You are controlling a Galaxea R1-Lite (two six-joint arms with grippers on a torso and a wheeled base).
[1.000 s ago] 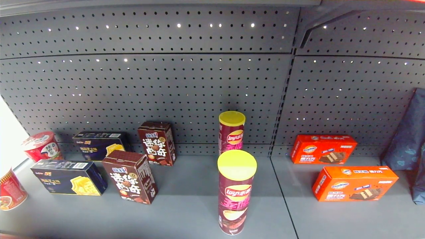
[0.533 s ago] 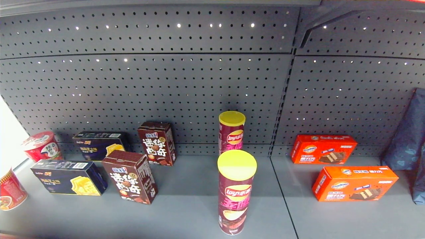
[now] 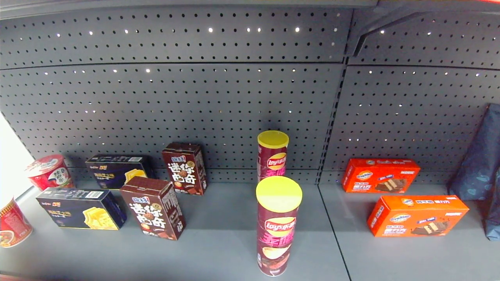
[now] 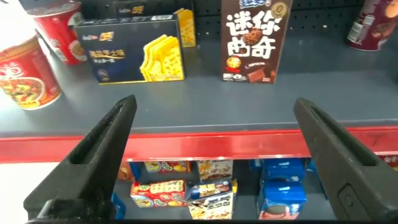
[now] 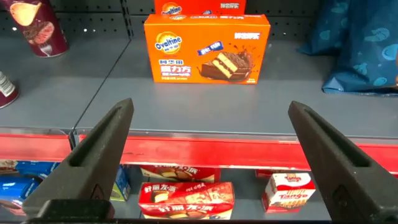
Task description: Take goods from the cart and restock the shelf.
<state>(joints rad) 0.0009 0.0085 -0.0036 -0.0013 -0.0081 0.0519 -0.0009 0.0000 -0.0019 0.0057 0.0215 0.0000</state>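
On the grey shelf [image 3: 218,249] stand two maroon chip cans with yellow lids, one in front [image 3: 276,225] and one behind [image 3: 272,155]. Two brown cookie boxes [image 3: 155,207] and two dark blue cracker boxes [image 3: 82,208] sit to their left, red noodle cups [image 3: 50,171] at the far left. Two orange wafer boxes [image 3: 416,215] lie on the right. My left gripper [image 4: 214,158] is open, held in front of the shelf's red edge, facing a blue cracker box [image 4: 132,48] and a brown cookie box [image 4: 256,38]. My right gripper [image 5: 211,155] is open too, facing an orange wafer box [image 5: 207,48].
A dark blue patterned bag [image 3: 478,164] leans at the shelf's right end. A perforated grey back panel [image 3: 195,105] closes the rear. Below the red edge, a lower shelf holds more boxed goods [image 5: 185,198]. Bare shelf floor lies between the cans and the orange boxes.
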